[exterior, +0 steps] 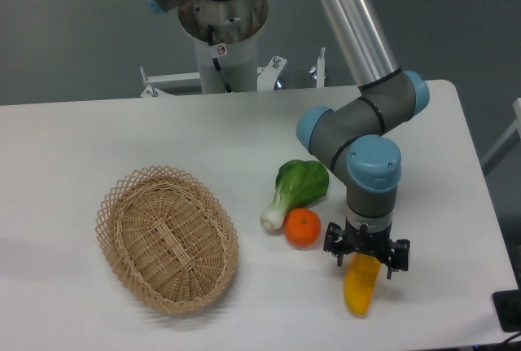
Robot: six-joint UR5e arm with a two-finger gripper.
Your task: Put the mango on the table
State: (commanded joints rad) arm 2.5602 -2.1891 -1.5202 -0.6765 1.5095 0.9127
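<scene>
1. Your gripper hangs at the lower right of the table, pointing down at a slight tilt from the arm's wrist.
2. The mango sits directly under it. The yellow body runs from between the fingers toward 6 o'clock, shading to orange at the lower tip.
3. The jaws stand either side of the mango's upper end and are open. You cannot see the contact faces from this angle, but the jaws do not grip it.
4. The mango's lower end is at or just on the white tabletop. It bears weight there.
5. An orange lies at about 10 o'clock from the gripper, near but apart from it.
6. A green bok choy lies just beyond the orange at its 12 o'clock. Its white stem end touches or almost touches the orange.
7. A woven wicker basket sits well apart at 9 o'clock from the gripper, on the left half of the table. You can see its open weave floor.
8. The arm's base column stands at the far edge of the table, at 11 o'clock.
</scene>
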